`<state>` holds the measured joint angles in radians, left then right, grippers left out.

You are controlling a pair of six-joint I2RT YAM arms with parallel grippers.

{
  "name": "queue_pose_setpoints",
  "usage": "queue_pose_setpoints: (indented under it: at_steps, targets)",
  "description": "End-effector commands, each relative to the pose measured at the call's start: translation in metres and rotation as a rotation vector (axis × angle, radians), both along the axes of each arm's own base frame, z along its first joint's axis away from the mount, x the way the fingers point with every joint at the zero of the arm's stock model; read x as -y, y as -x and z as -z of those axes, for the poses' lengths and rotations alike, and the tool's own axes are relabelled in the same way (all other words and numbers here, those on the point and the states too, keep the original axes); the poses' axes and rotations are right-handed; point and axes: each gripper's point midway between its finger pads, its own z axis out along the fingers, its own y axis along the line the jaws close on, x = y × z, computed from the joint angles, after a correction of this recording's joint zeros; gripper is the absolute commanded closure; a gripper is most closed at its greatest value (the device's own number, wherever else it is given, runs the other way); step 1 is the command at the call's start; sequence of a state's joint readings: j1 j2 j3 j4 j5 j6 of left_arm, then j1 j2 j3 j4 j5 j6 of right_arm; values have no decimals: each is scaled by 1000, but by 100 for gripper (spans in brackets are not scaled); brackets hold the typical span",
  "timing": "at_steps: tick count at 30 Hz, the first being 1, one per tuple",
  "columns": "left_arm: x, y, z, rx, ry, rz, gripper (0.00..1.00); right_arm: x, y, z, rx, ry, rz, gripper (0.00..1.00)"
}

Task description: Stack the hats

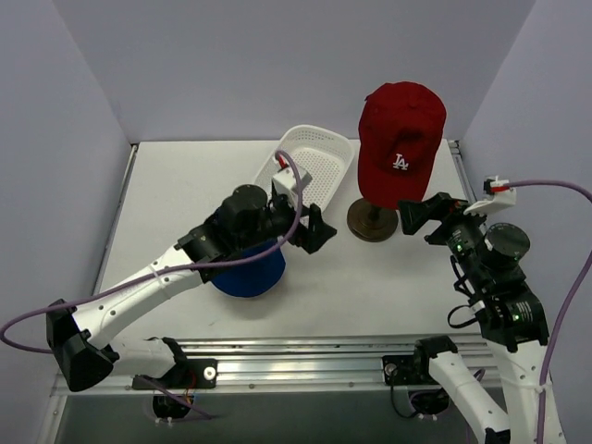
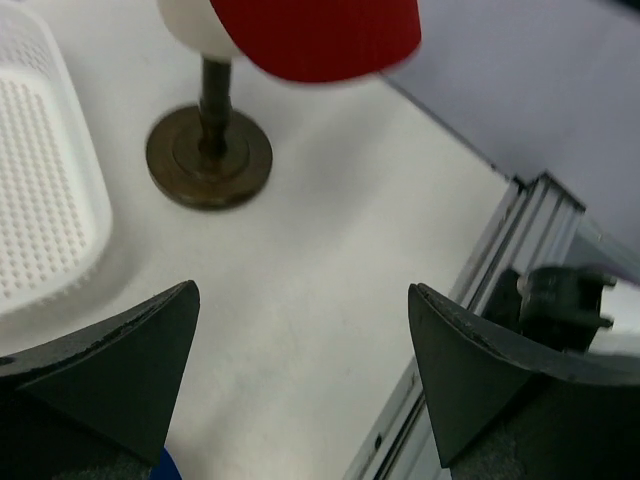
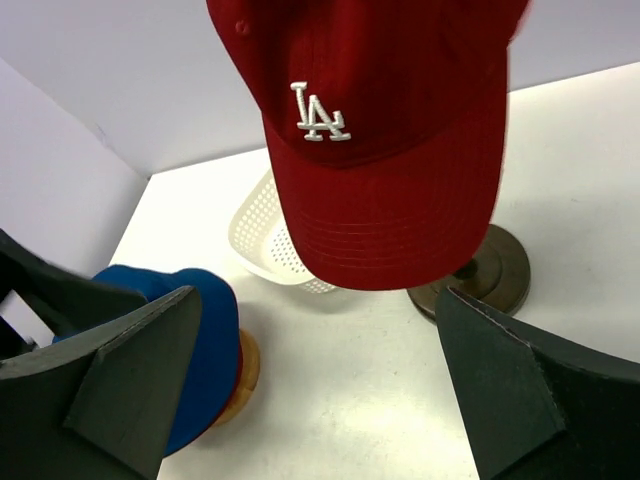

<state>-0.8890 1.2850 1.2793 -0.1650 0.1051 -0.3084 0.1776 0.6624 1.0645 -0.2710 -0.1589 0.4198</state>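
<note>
A: Right, hats first, where?
B: Up on the cream mannequin head (image 2: 185, 25), the dark red cap (image 1: 400, 129), brim hanging down toward the near side, white LA logo on the front. Down on the table (image 1: 176, 194), left of centre, the blue bucket hat (image 1: 252, 275), partly covered by the left arm in the top view. Under its rim, in the right wrist view, a tan edge; cannot tell what
A: And the pincers?
B: Wide apart on both sides. Nothing between the fingers of the left pincer (image 2: 302, 300), hanging over bare table just left of the brown stand base (image 1: 373, 223). Same for the right pincer (image 3: 318, 300): spread fully, gripping nothing, just right of that base and aimed at the cap's brim. Between the two, the stand's post and base
A: Edges to mind?
B: Behind the left pincer, the white perforated basket (image 1: 319, 157), near rim close to the stand base but apart from it, far rim near the back wall. Close beside the right arm, the table's right edge and the side wall. Along the near edge, a metal rail (image 1: 305, 354), with a band of open white surface between it and the base. Over toward the left wall, a wider stretch of bare table
</note>
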Motion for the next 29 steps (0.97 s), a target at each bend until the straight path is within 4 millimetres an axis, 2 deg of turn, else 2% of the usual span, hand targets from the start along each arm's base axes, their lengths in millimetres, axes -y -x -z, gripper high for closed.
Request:
queue_pose_setpoints:
  at_steps: [1, 2, 3, 7, 8, 10, 12, 15, 29]
  targets:
    - [-3, 27, -10, 118, 4, 24, 6, 12, 12, -7, 45, -11, 62, 0]
    - [-3, 35, -1, 125, -2, 30, 6, 13, 15, -5, 48, -8, 65, 0]
    - [-6, 50, -12, 160, 25, 38, 6, 13, 19, -2, 53, -4, 62, 0]
    - [-25, 64, -12, 181, 75, 21, 6, 12, 30, 7, 64, 13, 43, 0]
    - [-27, 67, -25, 209, 131, 21, 6, 14, 31, 8, 68, 22, 49, 0]
    - [-38, 74, -31, 227, 165, 22, 6, 20, 34, 14, 65, 30, 82, 0]
    - [-49, 77, -42, 253, 202, 2, 6, 22, 39, 11, 77, 30, 87, 0]
    - [-59, 77, -44, 270, 216, -25, 6, 22, 47, 4, 101, 25, 75, 0]
    - [-70, 79, -50, 292, 232, -47, 6, 19, 44, 13, 70, 23, 66, 0]
